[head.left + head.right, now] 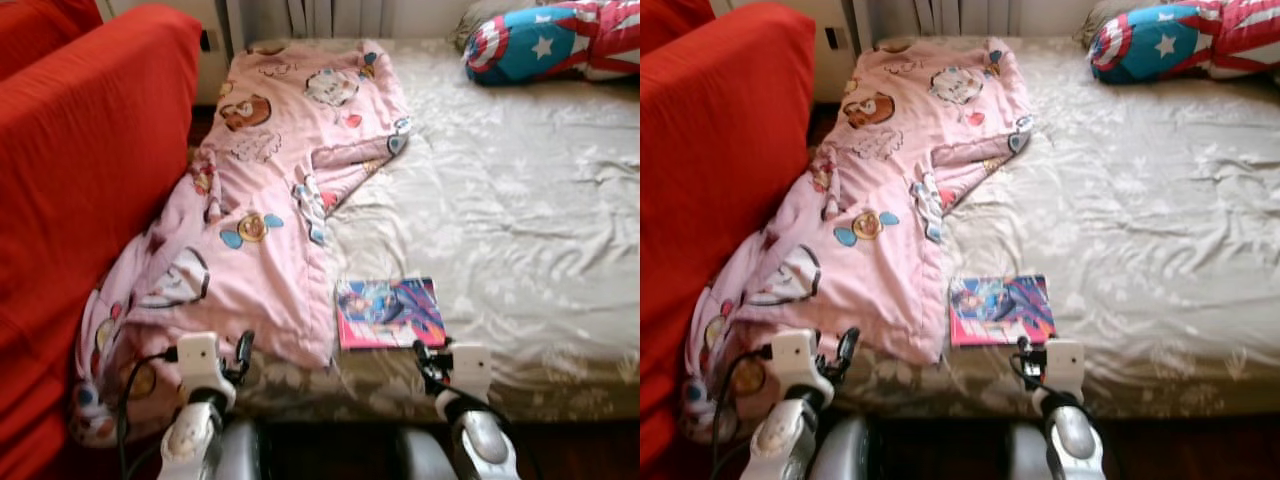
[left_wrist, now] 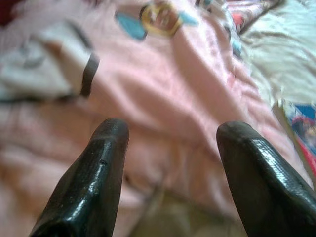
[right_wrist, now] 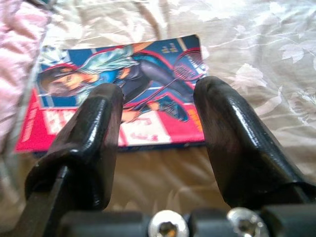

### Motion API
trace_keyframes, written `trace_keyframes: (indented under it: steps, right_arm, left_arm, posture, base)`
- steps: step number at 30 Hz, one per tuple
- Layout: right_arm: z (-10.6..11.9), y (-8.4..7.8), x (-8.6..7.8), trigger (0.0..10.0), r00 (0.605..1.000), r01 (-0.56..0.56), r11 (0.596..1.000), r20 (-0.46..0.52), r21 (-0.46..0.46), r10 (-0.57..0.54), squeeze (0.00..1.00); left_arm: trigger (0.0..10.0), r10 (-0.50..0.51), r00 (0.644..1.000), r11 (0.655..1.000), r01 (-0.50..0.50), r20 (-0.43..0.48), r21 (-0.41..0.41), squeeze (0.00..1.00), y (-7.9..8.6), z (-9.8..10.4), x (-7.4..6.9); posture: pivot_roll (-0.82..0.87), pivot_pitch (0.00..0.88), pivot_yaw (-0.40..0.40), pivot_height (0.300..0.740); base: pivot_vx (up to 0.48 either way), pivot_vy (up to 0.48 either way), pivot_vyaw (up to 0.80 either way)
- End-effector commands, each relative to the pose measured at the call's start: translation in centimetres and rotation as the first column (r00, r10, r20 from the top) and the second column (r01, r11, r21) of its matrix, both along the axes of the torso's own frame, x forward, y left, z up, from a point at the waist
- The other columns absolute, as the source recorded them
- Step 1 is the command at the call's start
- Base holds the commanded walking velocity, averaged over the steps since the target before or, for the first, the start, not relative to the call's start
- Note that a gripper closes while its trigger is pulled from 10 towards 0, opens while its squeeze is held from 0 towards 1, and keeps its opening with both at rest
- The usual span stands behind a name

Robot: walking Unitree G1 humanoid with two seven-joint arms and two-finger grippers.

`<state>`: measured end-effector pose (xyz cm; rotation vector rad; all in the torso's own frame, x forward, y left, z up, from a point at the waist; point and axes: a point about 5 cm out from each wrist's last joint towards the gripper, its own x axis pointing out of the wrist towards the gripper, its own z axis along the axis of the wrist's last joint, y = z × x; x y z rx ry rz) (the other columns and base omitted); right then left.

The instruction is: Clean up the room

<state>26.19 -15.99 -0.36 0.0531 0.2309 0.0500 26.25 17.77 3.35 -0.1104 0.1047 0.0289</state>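
Observation:
A thin comic book (image 1: 390, 313) with a pink and blue cover lies flat near the front edge of the bed (image 1: 520, 230). My right gripper (image 3: 157, 91) stands open just short of the book's near edge (image 3: 118, 106), nothing between its fingers. A pink cartoon-print blanket (image 1: 270, 200) sprawls over the bed's left side and hangs off the corner. My left gripper (image 2: 170, 129) is open, hovering close above the blanket's lower folds (image 2: 163, 94), holding nothing. Both arms rise from the bottom of the eye views, the left gripper (image 1: 243, 352) by the blanket's hem.
A red sofa (image 1: 80, 180) stands close on the left, squeezing the hanging blanket. A star-and-stripe shield-pattern pillow (image 1: 550, 40) lies at the bed's far right corner. The beige floral sheet (image 1: 540, 200) is rumpled. A radiator or curtain sits behind the bed.

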Motion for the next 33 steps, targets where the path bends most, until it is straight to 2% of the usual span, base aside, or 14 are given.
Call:
trace_keyframes:
  steps: [1,8,17,23,24,26,29,30,32,33]
  right_arm:
    - [-0.52,-0.52,-0.49,10.0,1.000,0.009,1.000,-0.025,-0.014,-0.009,0.00]
    - [-0.52,-0.54,-0.42,10.0,1.000,0.008,1.000,-0.027,-0.016,-0.008,0.00]
    - [-1.11,-0.78,-0.68,10.0,0.997,-0.006,0.999,-0.076,-0.050,0.003,0.00]
    - [-1.00,-0.92,-0.47,10.0,0.997,0.016,1.000,-0.075,-0.007,-0.017,0.00]
    - [-0.98,-0.86,-0.36,10.0,0.997,0.025,1.000,-0.077,0.017,-0.023,0.51]
    - [-0.95,-0.71,-0.07,10.0,0.995,0.060,0.994,-0.087,0.094,-0.052,1.00]
    - [-1.10,-0.87,0.11,10.0,0.988,0.123,0.979,-0.117,0.164,-0.105,1.00]
    - [-1.22,-1.08,0.18,10.0,0.980,0.171,0.963,-0.138,0.210,-0.144,0.97]
    - [-1.26,-1.15,0.20,10.0,0.977,0.187,0.956,-0.146,0.226,-0.156,0.97]
    - [-1.39,-1.32,0.23,10.0,0.969,0.223,0.937,-0.166,0.270,-0.182,0.04]
  left_arm:
    - [10.0,-0.004,1.000,1.000,0.004,-0.030,-0.016,0.00,-0.37,-0.57,-0.35]
    - [10.0,-0.005,0.999,1.000,0.004,-0.036,-0.014,0.00,-0.43,-0.68,-0.34]
    - [10.0,-0.007,0.999,1.000,0.007,-0.038,-0.009,0.00,-0.54,-0.67,-0.35]
    - [10.0,-0.009,0.999,1.000,0.009,-0.040,-0.006,0.00,-0.49,-0.66,-0.40]
    - [10.0,-0.010,0.999,1.000,0.010,-0.042,-0.005,0.00,-0.50,-0.71,-0.43]
    - [10.0,-0.014,0.999,1.000,0.013,-0.046,-0.003,0.00,-0.51,-0.80,-0.47]
    - [10.0,-0.017,0.999,1.000,0.018,-0.045,0.000,0.00,-0.52,-0.77,-0.51]
    - [10.0,-0.019,0.999,1.000,0.019,-0.045,0.002,0.00,-0.50,-0.76,-0.56]
    - [10.0,-0.019,0.999,1.000,0.019,-0.045,0.003,0.00,-0.49,-0.76,-0.57]
    - [10.0,-0.021,0.999,1.000,0.021,-0.045,0.005,0.00,-0.45,-0.76,-0.60]
  posture:
    - [-0.16,0.138,0.020,0.610]
    - [-0.16,0.138,0.019,0.610]
    - [-0.16,0.146,0.020,0.610]
    - [-0.16,0.153,0.024,0.610]
    - [-0.16,0.154,0.025,0.610]
    - [-0.16,0.159,0.028,0.610]
    - [-0.15,0.165,0.032,0.610]
    - [-0.14,0.169,0.037,0.610]
    - [-0.14,0.169,0.037,0.610]
    - [-0.14,0.174,0.042,0.610]
  base:
    - [0.307,0.000,0.00]
    - [0.306,0.000,0.00]
    - [0.000,0.000,0.00]
    - [0.000,0.000,0.00]
    - [0.000,0.000,0.00]
    - [0.000,0.000,0.00]
    - [0.000,0.000,0.00]
    - [0.000,0.000,0.00]
    - [0.000,0.000,0.00]
    - [0.000,0.000,0.00]
